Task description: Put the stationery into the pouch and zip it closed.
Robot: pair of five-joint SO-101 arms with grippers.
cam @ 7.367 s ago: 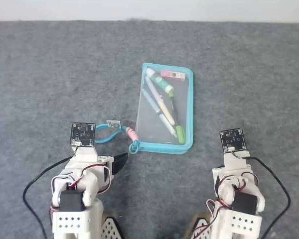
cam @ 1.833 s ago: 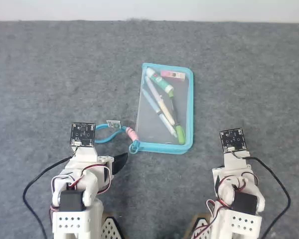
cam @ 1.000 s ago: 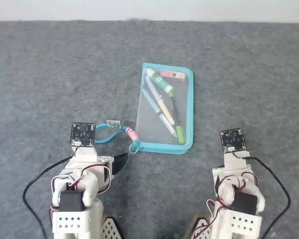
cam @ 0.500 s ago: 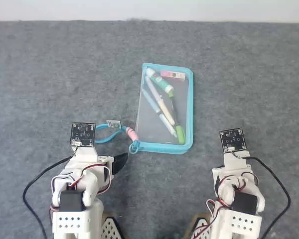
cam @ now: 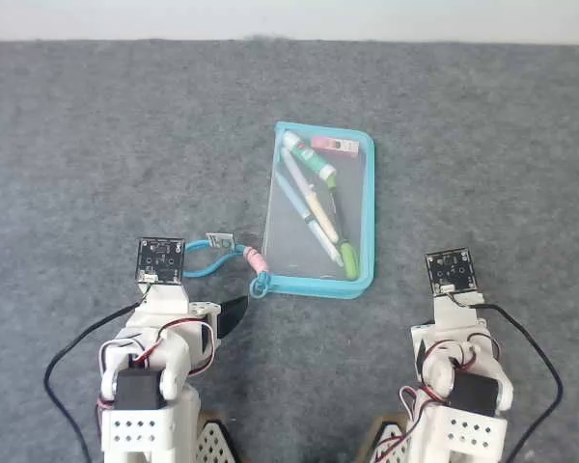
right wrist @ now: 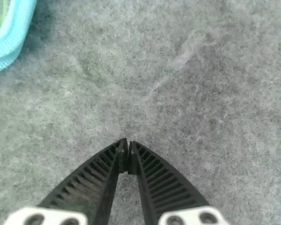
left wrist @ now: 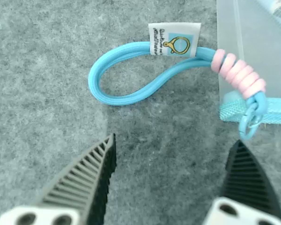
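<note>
The clear pouch with a teal border [cam: 369, 212] lies flat at the table's middle. Several pens and markers [cam: 314, 203] and a pink piece [cam: 334, 145] are inside it. Its zip-pull ring [cam: 261, 285] sits at the near left corner, joined to pink beads [cam: 257, 259] and a blue cord loop [cam: 205, 260]. My left gripper [left wrist: 174, 140] stands open just short of the cord loop [left wrist: 131, 75] and the ring [left wrist: 249, 125], touching neither. My right gripper [right wrist: 126, 143] is shut and empty over bare felt, near the pouch's right corner [right wrist: 9, 37].
Grey felt [cam: 96, 145] covers the whole table, with a pale strip along the far edge [cam: 289, 19]. Both arm bases stand at the near edge, the left arm [cam: 154, 376] and the right arm [cam: 458, 376]. Cables trail beside each base.
</note>
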